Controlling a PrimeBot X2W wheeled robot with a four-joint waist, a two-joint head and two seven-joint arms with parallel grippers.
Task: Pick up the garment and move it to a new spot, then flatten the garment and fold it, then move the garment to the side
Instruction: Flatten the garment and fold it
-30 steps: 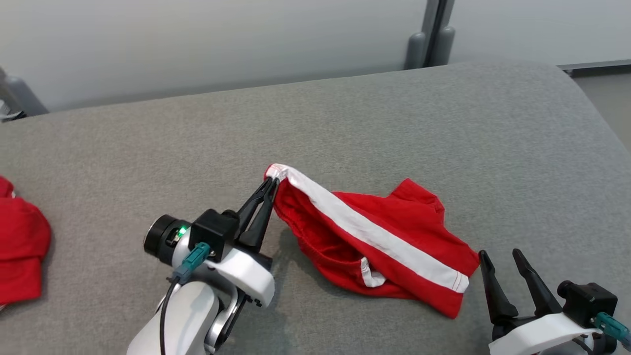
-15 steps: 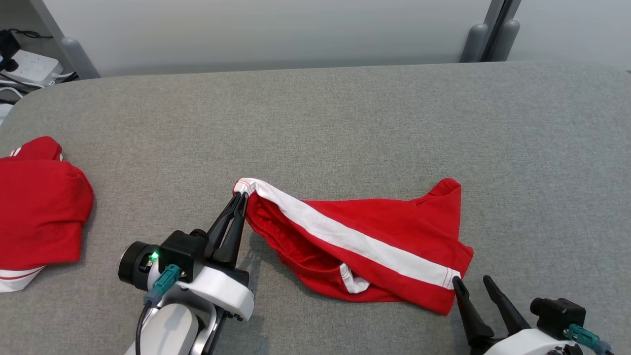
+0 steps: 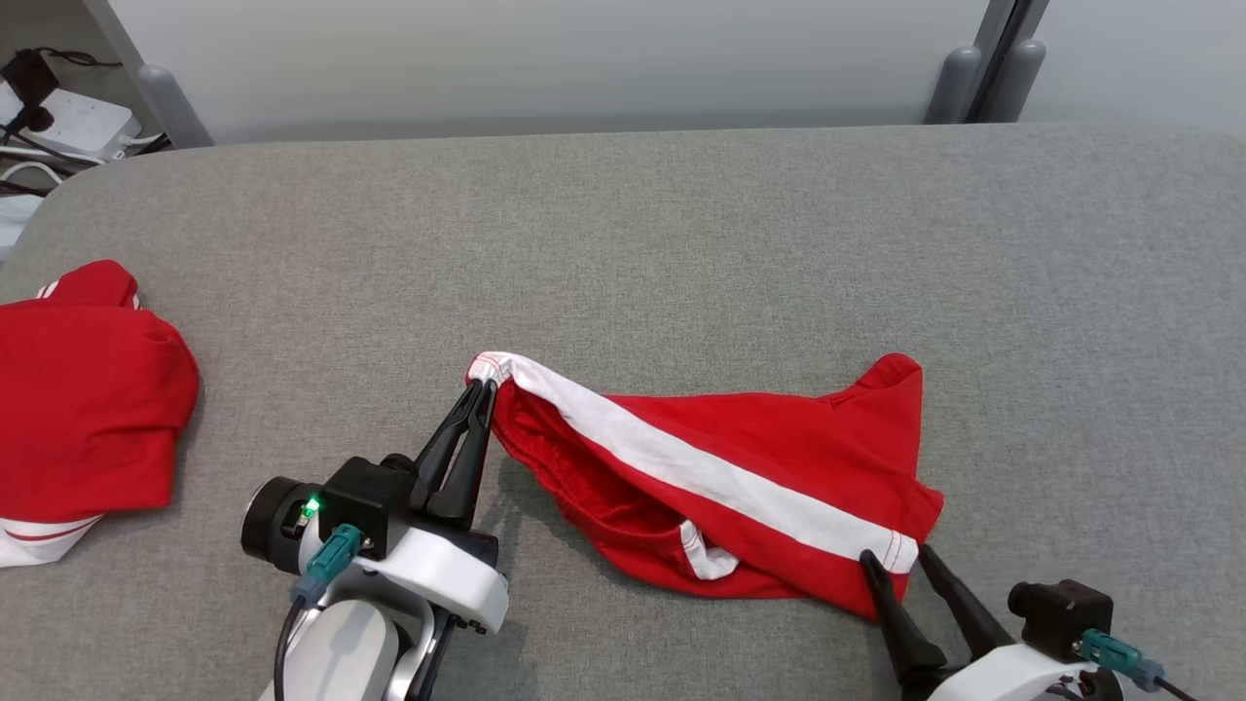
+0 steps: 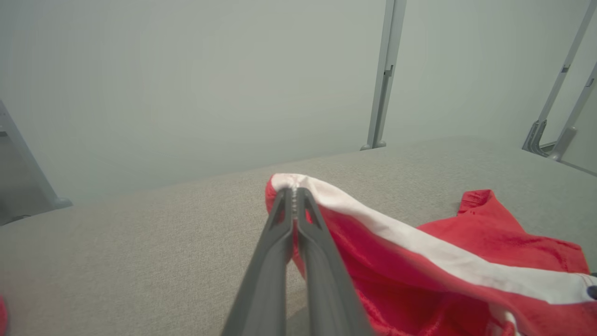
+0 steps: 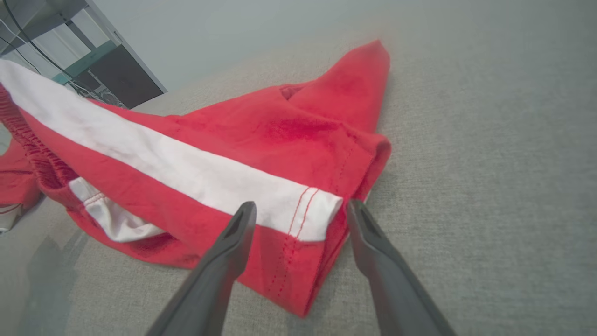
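The garment (image 3: 740, 458) is a pair of red shorts with a white side stripe, lying crumpled on the grey padded table (image 3: 623, 243). My left gripper (image 3: 481, 391) is shut on the garment's waistband corner, lifting that white-trimmed end a little; the left wrist view shows the corner pinched at my left gripper (image 4: 294, 192), with the garment (image 4: 466, 261) trailing off right. My right gripper (image 3: 894, 563) stands open at the stripe's hem end. In the right wrist view my right gripper (image 5: 301, 210) straddles the hem corner of the garment (image 5: 261, 154), fingers apart.
A second red garment (image 3: 83, 409) with white trim lies at the table's left edge. A power strip and cables (image 3: 58, 122) sit on the floor beyond the far left corner. Grey frame posts (image 3: 983, 63) stand behind the table.
The head camera swung left, shifting the whole picture. My right gripper has come up to the garment's hem corner, fingers now on either side of it. The left gripper keeps its hold.
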